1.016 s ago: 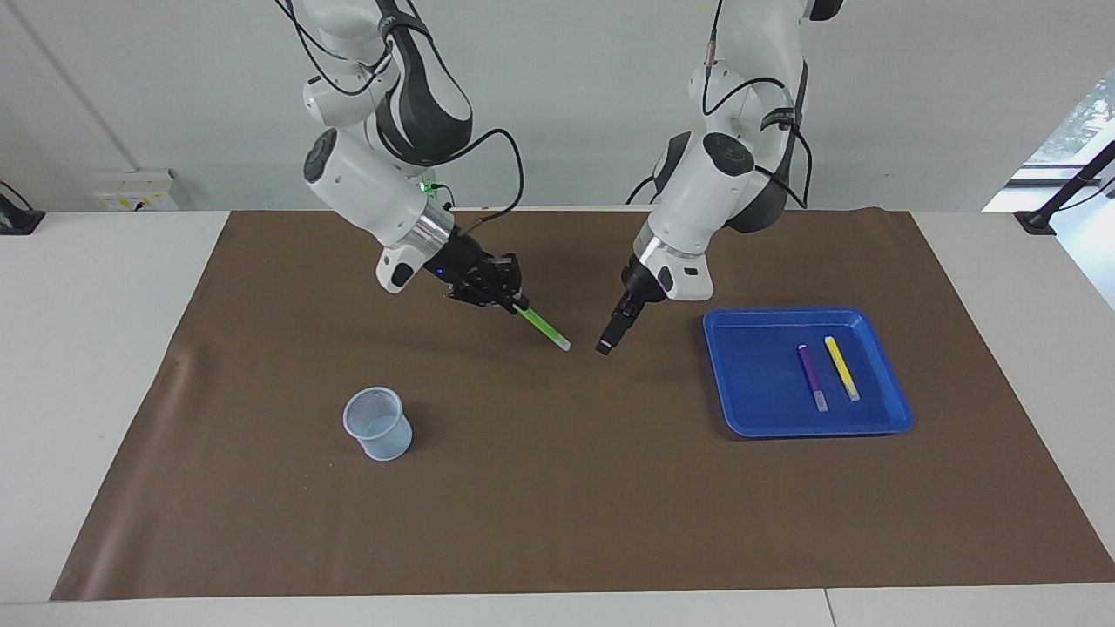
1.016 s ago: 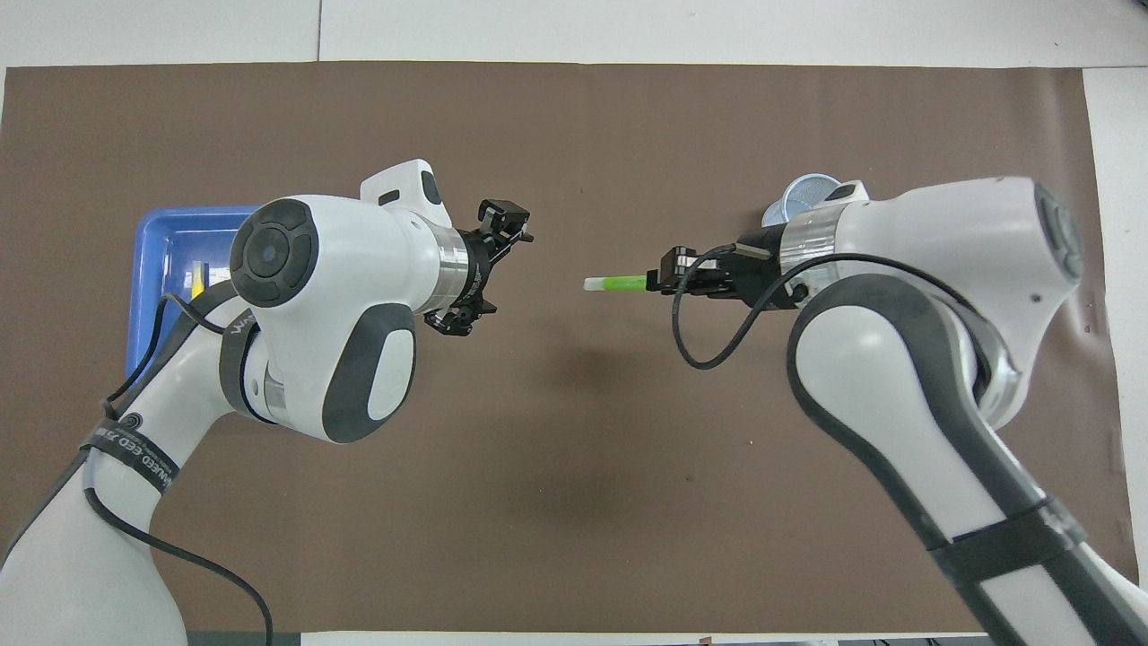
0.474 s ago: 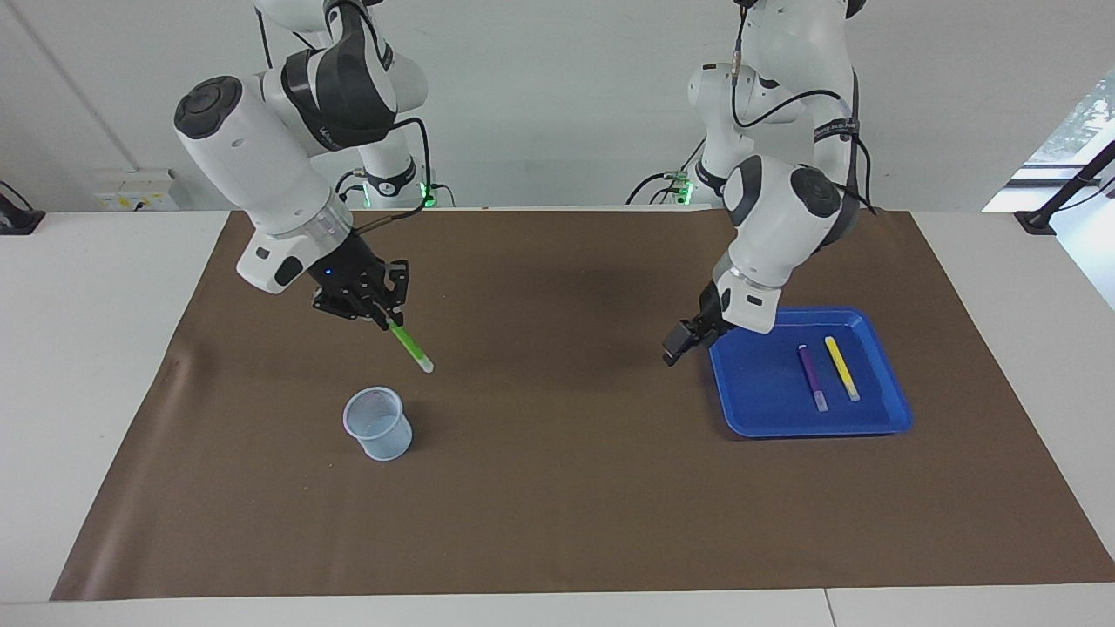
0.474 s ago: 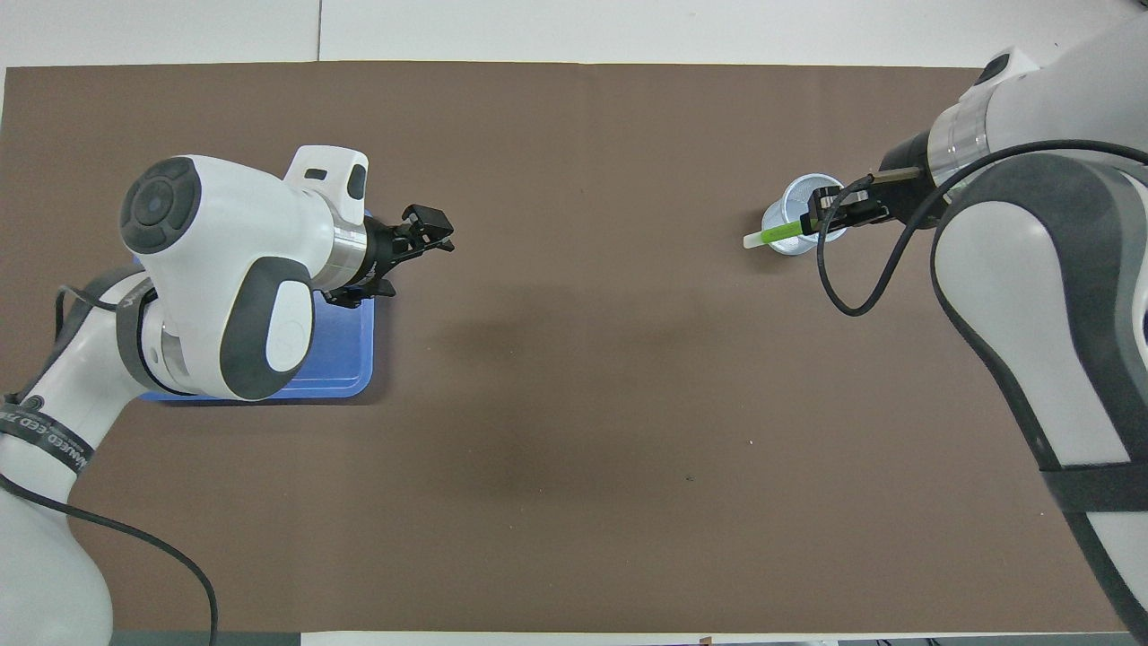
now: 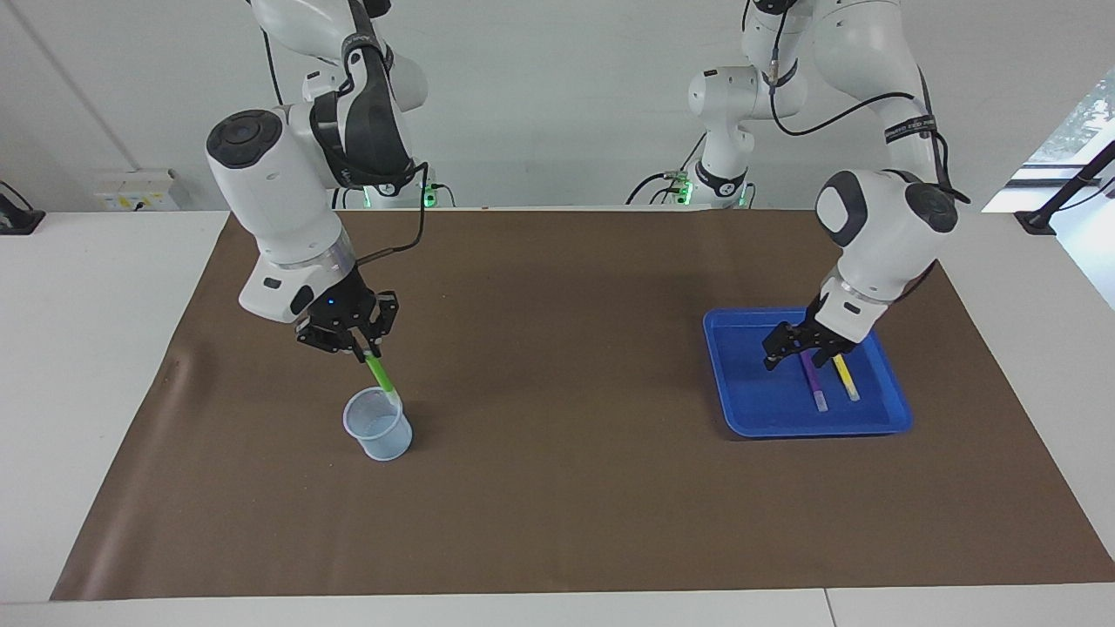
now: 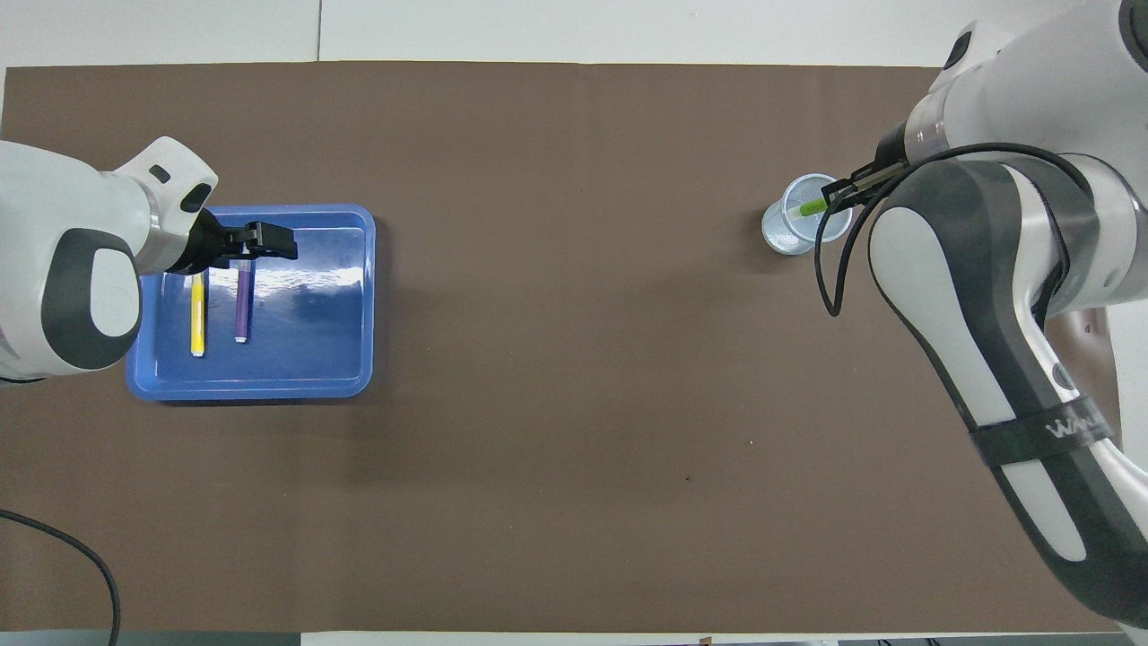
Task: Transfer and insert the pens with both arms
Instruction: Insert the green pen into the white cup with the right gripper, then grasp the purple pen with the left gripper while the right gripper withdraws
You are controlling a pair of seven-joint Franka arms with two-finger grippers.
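green pen (image 5: 380, 377): thin, stiff, judged light and slick; right gripper (image 5: 359, 345) pinches its upper end, tip at the cup (image 5: 377, 425) rim near the mat's right-arm edge. purple pen (image 5: 813, 377), yellow pen (image 5: 842, 369): in tray (image 5: 749, 409); grasp mid-barrel. left gripper (image 5: 794, 346) spread above purple pen. both views show the tip at the cup's mouth; facing view shows height.
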